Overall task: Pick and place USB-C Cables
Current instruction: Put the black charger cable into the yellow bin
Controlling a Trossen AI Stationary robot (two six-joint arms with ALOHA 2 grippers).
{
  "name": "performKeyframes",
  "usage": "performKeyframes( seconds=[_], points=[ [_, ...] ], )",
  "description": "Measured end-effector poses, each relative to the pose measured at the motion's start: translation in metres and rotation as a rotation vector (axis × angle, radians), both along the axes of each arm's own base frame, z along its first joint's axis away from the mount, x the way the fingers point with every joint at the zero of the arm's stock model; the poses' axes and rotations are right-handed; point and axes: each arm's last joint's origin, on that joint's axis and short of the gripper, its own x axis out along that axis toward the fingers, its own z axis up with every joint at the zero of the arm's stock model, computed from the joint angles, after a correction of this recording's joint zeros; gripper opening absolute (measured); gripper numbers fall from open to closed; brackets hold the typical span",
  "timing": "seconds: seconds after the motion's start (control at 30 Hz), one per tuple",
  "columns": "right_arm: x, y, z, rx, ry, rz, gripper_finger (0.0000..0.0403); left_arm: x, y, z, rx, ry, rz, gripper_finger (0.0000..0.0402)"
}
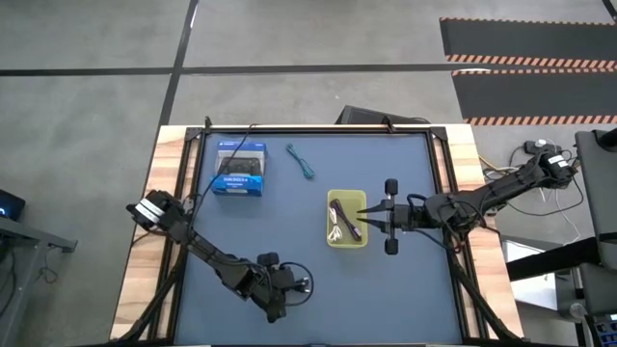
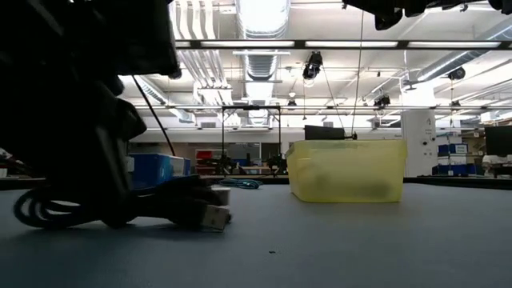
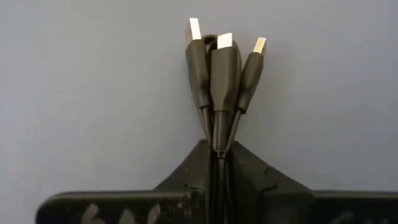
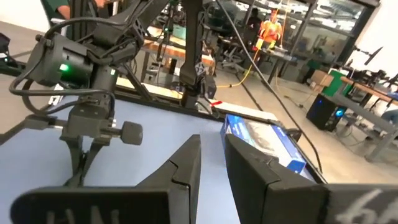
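Observation:
My left gripper (image 1: pixel 281 289) is low at the table's near middle, shut on the black USB-C cable (image 3: pixel 217 68), whose three plugs point away from the fingers. My right gripper (image 1: pixel 371 220) hovers raised by the right rim of the yellow bin (image 1: pixel 335 199), its fingers a narrow gap apart and touching nothing. The dark purple cable (image 1: pixel 345 218) and the white cable (image 1: pixel 336 230) lie inside the bin. The teal-blue cable (image 1: pixel 302 162) lies flat on the mat toward the far edge. In the low view the black cable (image 2: pixel 188 210) rests on the table. My left gripper pinches the black cable's bundled strands (image 3: pixel 219 140) between its two fingers, just behind the plugs. The fingers come from above, pointing down, and lie along the strands. The bundle lies on the table, with its plug end (image 2: pixel 218 216) and a loop (image 2: pixel 40 212) on the mat.
A blue box (image 1: pixel 239 171) with a game controller pictured on it stands at the far left of the mat. The yellow bin (image 2: pixel 348 172) sits right of centre. Wooden borders and a black frame edge the mat. Bare mat lies between the left gripper and the bin.

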Motion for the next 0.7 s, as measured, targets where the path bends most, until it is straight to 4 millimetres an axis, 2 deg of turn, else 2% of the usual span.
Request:
performKeyframes(
  seconds=[0.13, 0.27, 0.63, 0.7],
  points=[
    [-0.001, 0.001, -0.002, 0.019, 0.007, 0.006, 0.0063, -0.003, 0.002, 0.01, 0.012, -0.006, -0.063, 0.0019],
    [-0.001, 0.002, -0.006, 0.027, 0.017, 0.062, 0.0063, -0.003, 0.009, 0.037, 0.033, -0.101, -0.095, 0.0019],
    [-0.002, 0.003, -0.014, 0.071, 0.041, 0.104, 0.0063, -0.006, 0.044, 0.097, 0.308, -0.351, -0.174, 0.0019],
    [-0.002, 0.003, -0.016, 0.074, 0.045, 0.103, 0.0063, -0.003, 0.048, 0.108, 0.337, -0.45, -0.198, 0.0019]
  ],
)
